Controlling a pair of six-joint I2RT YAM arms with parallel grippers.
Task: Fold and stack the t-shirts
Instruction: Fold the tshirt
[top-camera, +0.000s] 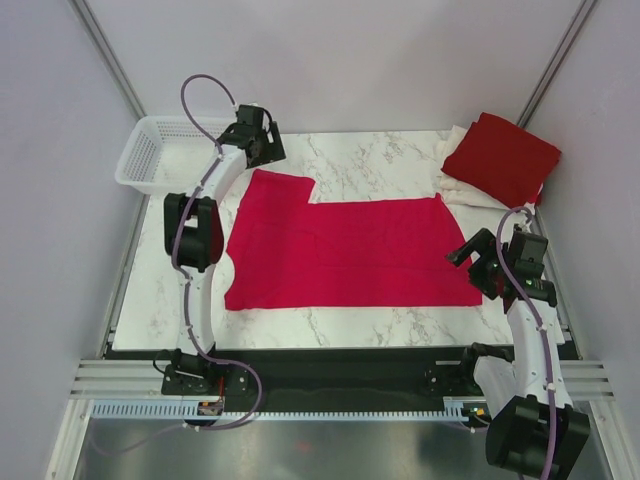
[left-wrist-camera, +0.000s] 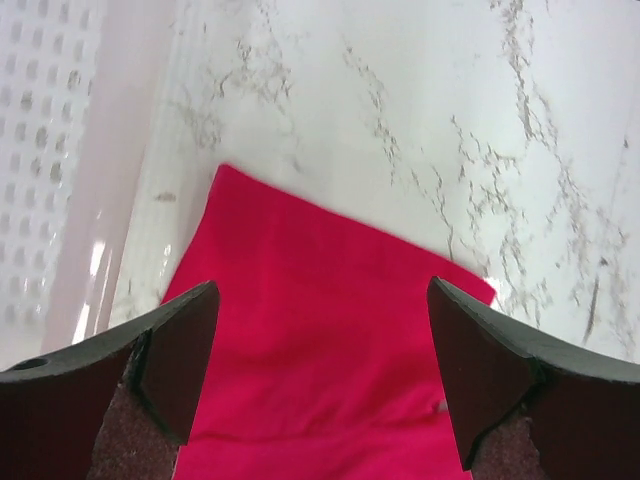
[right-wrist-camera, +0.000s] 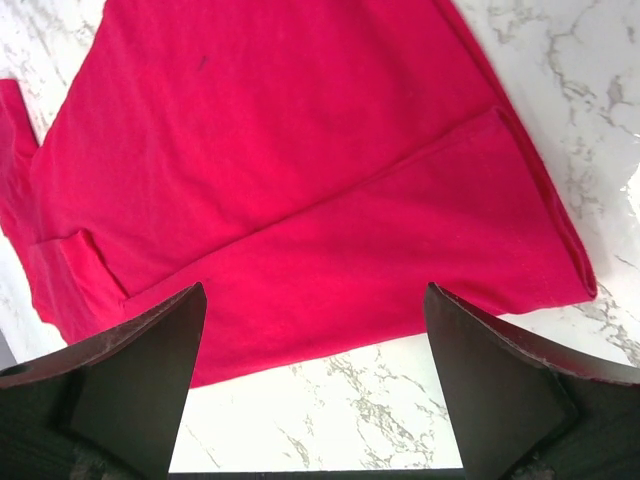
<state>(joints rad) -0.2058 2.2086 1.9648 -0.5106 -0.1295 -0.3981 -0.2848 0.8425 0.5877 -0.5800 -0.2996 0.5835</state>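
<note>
As left end effector (left-wrist-camera: 320, 345) hovers, crimson t-shirt (top-camera: 350, 250) beneath.

t-shirt (top-camera: 350, 250): centre | folded stack (top-camera: 500, 158): far right | basket (top-camera: 160, 152): far left

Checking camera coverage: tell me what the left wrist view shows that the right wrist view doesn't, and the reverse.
Left wrist only: the mesh basket near one end of the crimson t-shirt. Right wrist only: a fold line across the shirt's body. Both: that shirt on the marble table, framed by the open, empty left gripper or right gripper.
</note>
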